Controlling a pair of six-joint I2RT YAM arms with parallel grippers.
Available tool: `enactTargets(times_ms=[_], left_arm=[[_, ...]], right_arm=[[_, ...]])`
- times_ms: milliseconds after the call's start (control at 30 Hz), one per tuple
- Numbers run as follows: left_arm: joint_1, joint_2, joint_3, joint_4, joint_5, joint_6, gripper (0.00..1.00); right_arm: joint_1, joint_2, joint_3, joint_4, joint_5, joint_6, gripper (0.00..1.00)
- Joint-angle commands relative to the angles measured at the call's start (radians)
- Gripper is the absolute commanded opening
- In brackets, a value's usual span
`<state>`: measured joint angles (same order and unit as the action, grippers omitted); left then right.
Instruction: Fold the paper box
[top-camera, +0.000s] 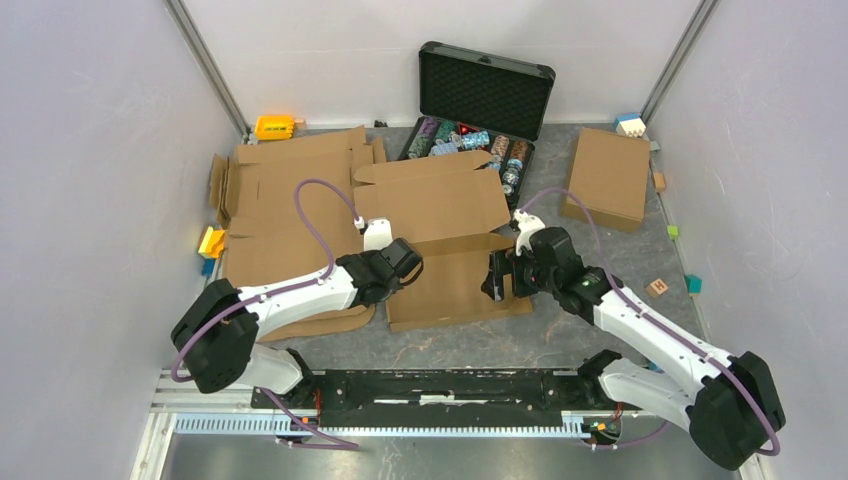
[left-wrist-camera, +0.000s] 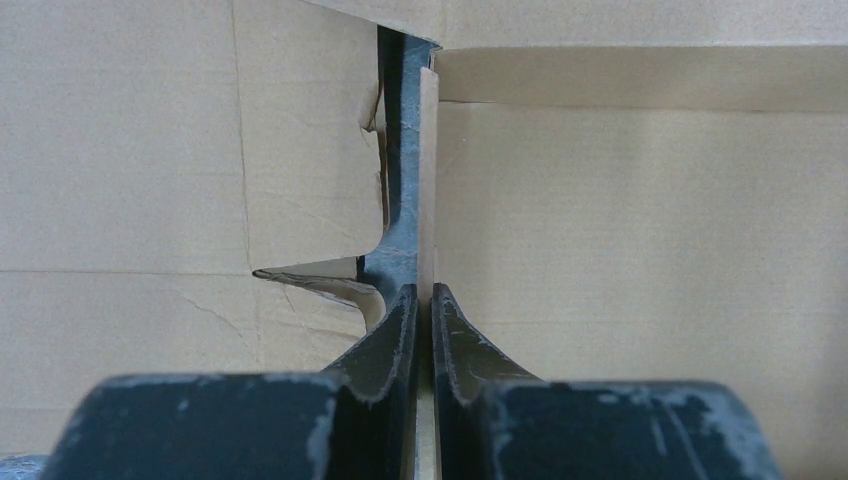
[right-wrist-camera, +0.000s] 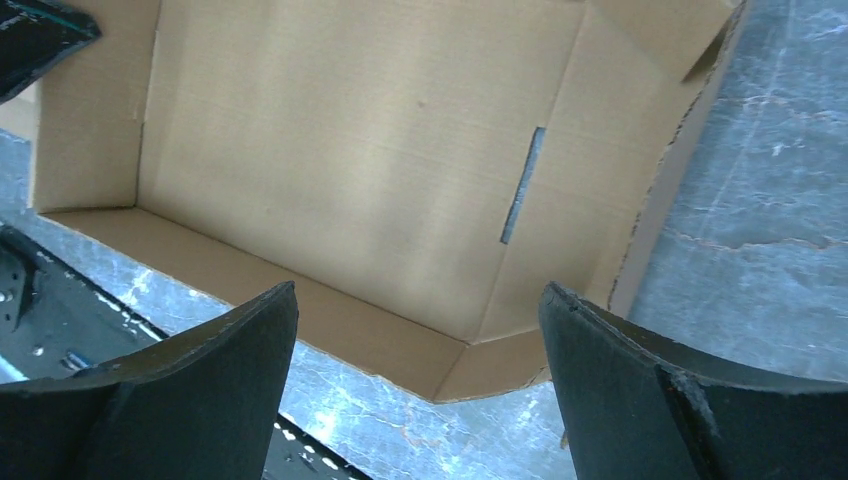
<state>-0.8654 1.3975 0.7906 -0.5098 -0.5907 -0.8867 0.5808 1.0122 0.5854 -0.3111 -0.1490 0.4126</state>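
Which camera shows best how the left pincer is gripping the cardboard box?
Left wrist: the left pincer is shut on the paper box's upright side wall, seen edge-on. Top external hides the grip under the wrist; right wrist shows mostly the box's inside.

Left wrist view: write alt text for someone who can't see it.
The left gripper, its dark fingers nearly together, pinches the thin upright edge of a brown corrugated cardboard box. Flat cardboard panels fill both sides, with a sliver of grey table between.
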Motion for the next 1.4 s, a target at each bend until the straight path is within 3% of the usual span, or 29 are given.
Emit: enactTargets(times_ms=[0,133,267,600,700,800,933,1033,1067,1367], left_arm=[[0.001,-0.030,0.003,0.015,-0.034,0.029,0.02],[0.002,-0.038,0.001,0.016,-0.037,0.031,0.02],[0.002,-0.039,0.003,0.016,-0.037,0.032,0.02],[0.002,-0.042,-0.002,0.015,-0.039,0.035,0.02],[0.002,-0.047,-0.007,0.016,-0.041,0.036,0.02],[0.002,-0.046,-0.008,0.016,-0.043,0.035,0.02],[0.002,-0.046,-0.010,0.016,-0.046,0.034,0.02],[0.001,-0.042,-0.006,0.016,-0.046,0.035,0.02],[0.002,-0.040,-0.005,0.016,-0.045,0.036,0.02],[0.002,-0.035,0.000,0.016,-0.041,0.037,0.02]], right_arm=[[0.005,-0.030,0.078,-0.041,0.064,-0.063,0.95],[0.004,-0.041,0.164,-0.138,0.214,-0.120,0.92],[0.003,0.018,0.215,-0.240,0.370,-0.153,0.81],[0.000,0.161,0.180,-0.168,0.400,-0.162,0.62],[0.001,0.204,0.178,-0.153,0.440,-0.170,0.51],[-0.003,0.237,0.169,-0.130,0.440,-0.180,0.46],[-0.011,0.269,0.159,-0.118,0.443,-0.187,0.30],[-0.018,0.270,0.165,-0.123,0.433,-0.194,0.02],[-0.018,0.261,0.169,-0.125,0.427,-0.195,0.00],[-0.018,0.126,0.238,-0.171,0.303,-0.203,0.00]])
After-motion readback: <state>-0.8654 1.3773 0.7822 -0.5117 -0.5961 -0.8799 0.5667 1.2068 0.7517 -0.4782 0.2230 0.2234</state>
